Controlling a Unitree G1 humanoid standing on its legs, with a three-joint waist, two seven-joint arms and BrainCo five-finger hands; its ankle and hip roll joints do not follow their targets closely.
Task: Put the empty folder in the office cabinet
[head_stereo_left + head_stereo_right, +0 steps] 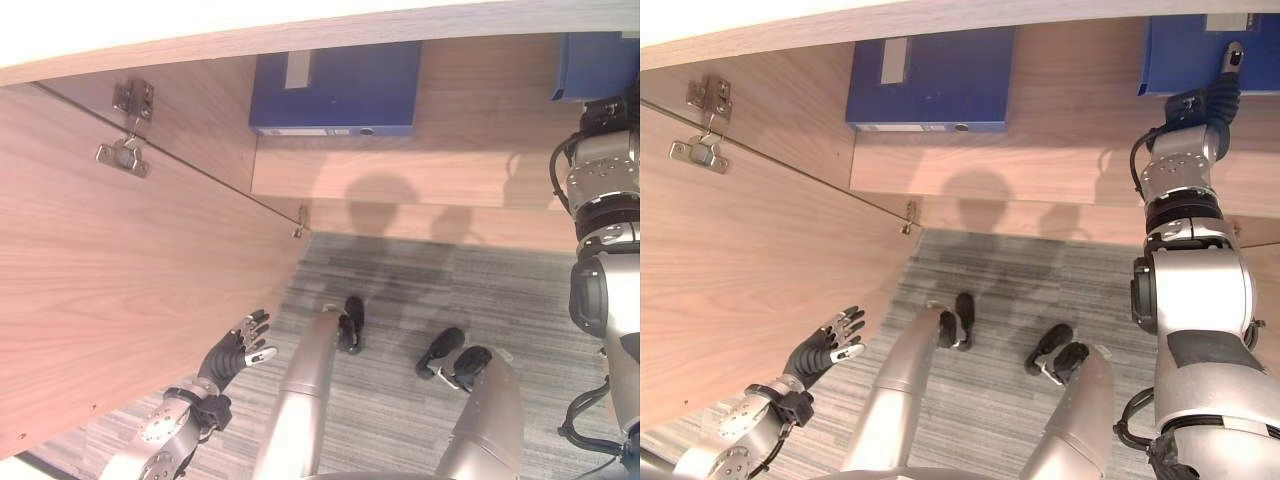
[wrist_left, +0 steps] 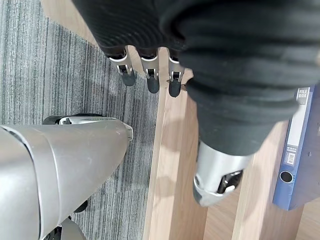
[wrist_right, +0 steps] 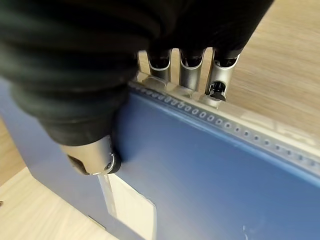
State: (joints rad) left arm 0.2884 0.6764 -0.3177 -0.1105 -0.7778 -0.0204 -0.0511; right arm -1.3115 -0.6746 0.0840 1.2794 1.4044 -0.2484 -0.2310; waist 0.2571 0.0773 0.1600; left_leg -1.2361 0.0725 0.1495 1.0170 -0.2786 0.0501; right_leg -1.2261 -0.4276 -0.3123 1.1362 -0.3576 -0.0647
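Cabinet: an open wooden office cabinet (image 1: 400,170) seen from above, with a pale shelf running across the far side of the view.
Door: the cabinet door (image 1: 120,290) stands swung open on the robot's left, its inner face bare wood with two metal hinges (image 1: 125,155) near its far edge.
Folder: a blue folder (image 1: 1200,50) sits at the right end of the shelf, at the far right corner of the view, held by the right hand.
Right hand: the right hand (image 3: 105,145) is stretched up to the shelf. Its fingers (image 3: 220,82) hook over the folder's top edge while the thumb presses the blue face beside a white label, so the folder is pinched between them.
Second folder: another blue folder (image 1: 340,90) lies further left on the same shelf, well apart from the held one, spine with white label facing out.
Left hand: the left hand (image 1: 238,352) hangs low beside the open door's near edge, fingers straight and loosely spread, holding nothing.
Floor: grey striped carpet (image 1: 400,290) below the shelf.
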